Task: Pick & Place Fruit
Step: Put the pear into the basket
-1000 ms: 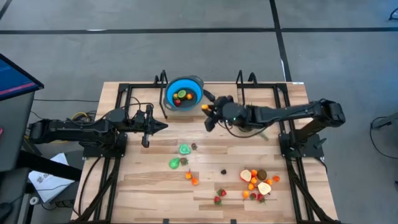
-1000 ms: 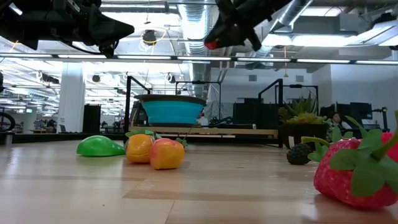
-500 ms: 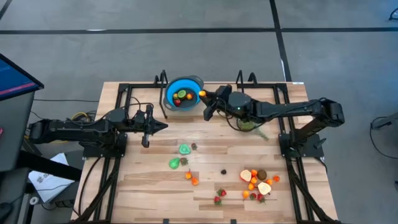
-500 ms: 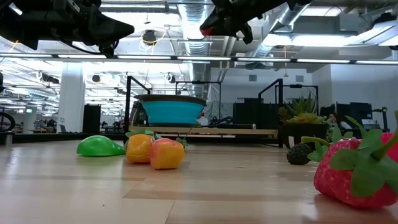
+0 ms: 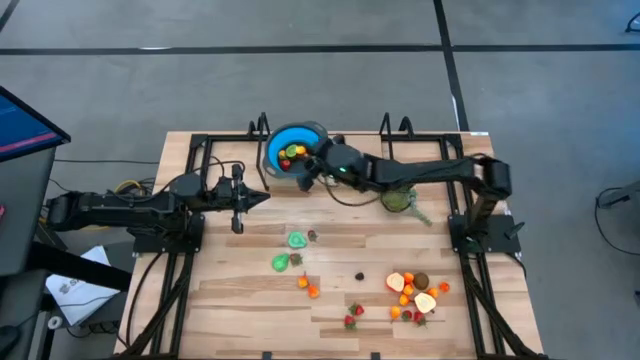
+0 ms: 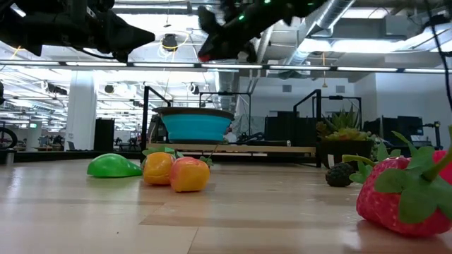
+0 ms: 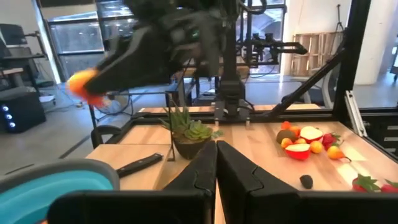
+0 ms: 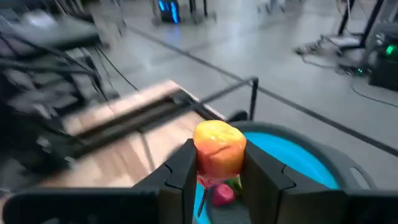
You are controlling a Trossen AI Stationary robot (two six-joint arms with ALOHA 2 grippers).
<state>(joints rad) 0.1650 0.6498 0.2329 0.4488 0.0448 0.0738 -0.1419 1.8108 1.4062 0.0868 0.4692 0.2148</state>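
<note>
**Orange piece over the bowl, release pending**

My right tool (image 8: 219, 171) is clamped on an orange fruit (image 8: 219, 148), which stands upright between the two fingers. In the high view the right tool (image 5: 306, 168) hangs at the right edge of the blue bowl (image 5: 278, 143), at the far middle of the worktop (image 5: 240, 290). The right wrist view shows the bowl's rim and some fruit already inside it, directly under the piece I hold. The left tool (image 5: 262, 201) waits with its fingers together, left of centre, well apart from the bowl.

The rest of the fruit lies on the near half of the worktop: a green pair (image 5: 289, 251) near the middle, small orange pieces (image 5: 308, 287) just nearer, strawberries (image 5: 353, 315) toward the near edge, and a cluster (image 5: 415, 292) with cut halves on the near right. A spiky plant (image 5: 399, 200) sits under my right arm.

What worries me from here:
- The tool is near the rim, not clearly over the bowl's middle. If I let go now, the piece could strike the rim and bounce out onto the worktop.
- The piece hangs well above the bowl in the low view; a drop from that height may make it hop off the fruit inside.
- Lowering carelessly could knock the bowl, which looks light.
- Pulling the arm back low might brush the plant.
</note>
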